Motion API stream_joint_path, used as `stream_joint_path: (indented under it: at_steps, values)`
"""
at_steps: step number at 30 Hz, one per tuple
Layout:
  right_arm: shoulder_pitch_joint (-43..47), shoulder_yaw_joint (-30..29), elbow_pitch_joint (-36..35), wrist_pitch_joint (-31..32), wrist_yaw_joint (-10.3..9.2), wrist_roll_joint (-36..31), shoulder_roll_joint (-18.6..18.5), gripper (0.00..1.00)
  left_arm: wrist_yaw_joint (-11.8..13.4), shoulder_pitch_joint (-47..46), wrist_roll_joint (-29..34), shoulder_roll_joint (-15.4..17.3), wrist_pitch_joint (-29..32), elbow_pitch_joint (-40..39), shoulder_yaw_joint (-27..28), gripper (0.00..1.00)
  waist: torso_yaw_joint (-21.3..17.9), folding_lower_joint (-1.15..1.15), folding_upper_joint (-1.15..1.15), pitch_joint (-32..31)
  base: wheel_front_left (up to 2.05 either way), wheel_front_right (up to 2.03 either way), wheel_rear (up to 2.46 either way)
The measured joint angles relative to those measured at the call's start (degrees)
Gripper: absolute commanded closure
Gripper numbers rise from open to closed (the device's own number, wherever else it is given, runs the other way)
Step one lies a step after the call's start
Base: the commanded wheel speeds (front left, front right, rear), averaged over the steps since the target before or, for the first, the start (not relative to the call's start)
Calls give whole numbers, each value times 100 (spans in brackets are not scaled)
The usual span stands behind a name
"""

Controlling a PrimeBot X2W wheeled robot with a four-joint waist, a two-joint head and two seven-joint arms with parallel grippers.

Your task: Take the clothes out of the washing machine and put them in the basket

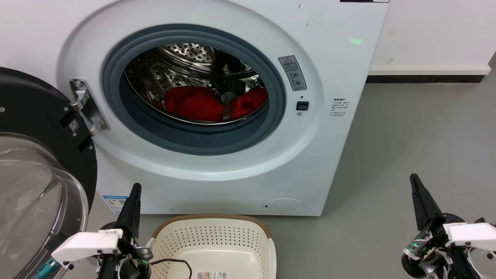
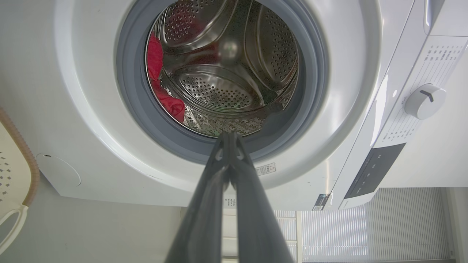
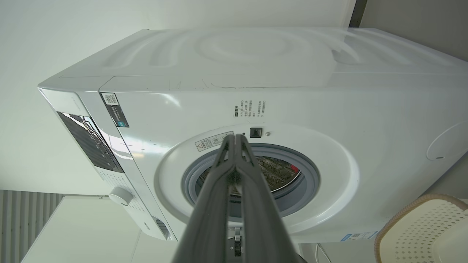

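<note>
The right gripper is pointing at the front of the washing machine, its two dark fingers lying pressed together and holding nothing. Their tips are crossing the white ring just beyond the grey-rimmed porthole, between a warning sticker and a small black latch. A scrap of red cloth is showing inside the drum, right of the fingers. The basket is sitting at the gripper's lower right, the dial at its lower left.

Red clothes; cream perforated basket; white machine
</note>
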Motion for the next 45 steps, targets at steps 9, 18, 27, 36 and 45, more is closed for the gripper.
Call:
stream_joint_path:
  at_steps: [9,18,27,36,45]
  values:
    - [0,0,0,0,0,0,0,100,0,0,0,0,0,0,0,100,0,0,0,0,0,0,0]
    - [0,0,0,0,0,0,0,100,0,0,0,0,0,0,0,100,0,0,0,0,0,0,0]
    - [0,0,0,0,0,0,0,100,0,0,0,0,0,0,0,100,0,0,0,0,0,0,0]
    - [0,0,0,0,0,0,0,100,0,0,0,0,0,0,0,100,0,0,0,0,0,0,0]
    - [254,14,225,-36,-1,1,10,0,9,250,2,-26,-35,235,-34,0,-1,0,0,1,0,0,0]
